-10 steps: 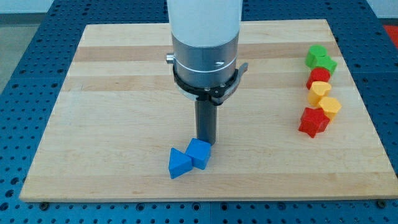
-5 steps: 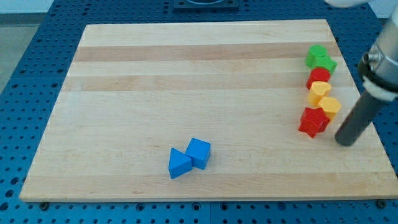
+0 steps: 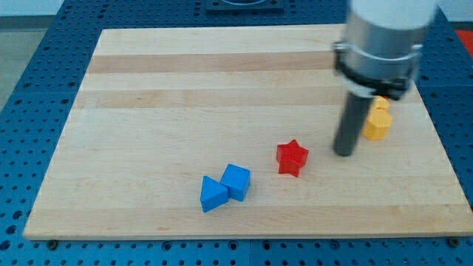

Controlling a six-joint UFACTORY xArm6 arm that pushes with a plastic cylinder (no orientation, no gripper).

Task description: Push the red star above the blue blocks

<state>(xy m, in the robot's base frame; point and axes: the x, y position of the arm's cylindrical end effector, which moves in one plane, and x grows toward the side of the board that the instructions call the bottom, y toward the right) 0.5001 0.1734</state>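
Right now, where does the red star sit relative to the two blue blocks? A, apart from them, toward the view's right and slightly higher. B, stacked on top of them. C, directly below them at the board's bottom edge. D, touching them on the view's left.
A: the red star lies apart from the blue blocks, to the view's right and slightly higher, with my tip on the star's right.
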